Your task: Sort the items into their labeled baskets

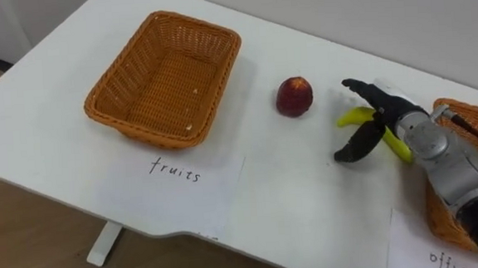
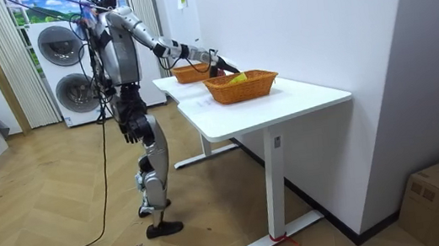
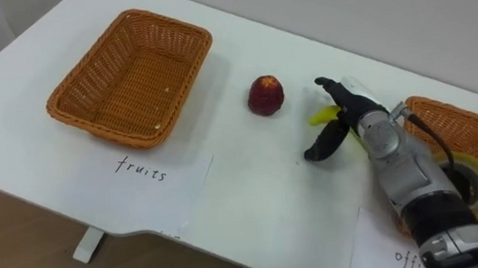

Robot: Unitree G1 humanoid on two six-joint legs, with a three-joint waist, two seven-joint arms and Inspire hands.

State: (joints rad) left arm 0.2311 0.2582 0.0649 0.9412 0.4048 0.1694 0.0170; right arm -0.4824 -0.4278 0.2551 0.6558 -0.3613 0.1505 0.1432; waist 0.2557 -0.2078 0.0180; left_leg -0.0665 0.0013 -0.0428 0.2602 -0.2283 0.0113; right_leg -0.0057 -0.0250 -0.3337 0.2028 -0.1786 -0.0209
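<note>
Paper label sheet [image 1: 180,183] sits at the near edge of the white table [image 1: 292,189], just in front of the left wicker basket [image 1: 169,80]. Red apple [image 1: 294,96] lies on the table top between that basket and the banana [image 1: 353,117], apart from both. We see the right hand [image 1: 387,112] spread over the banana, unclenched, thumb on the near side, banana flat on the table. Right wicker basket [image 3: 449,107] beside the wrist holds a tape roll [image 3: 474,174]. Room view: left hand [image 2: 128,128] hangs by the hip, state we can't tell
</note>
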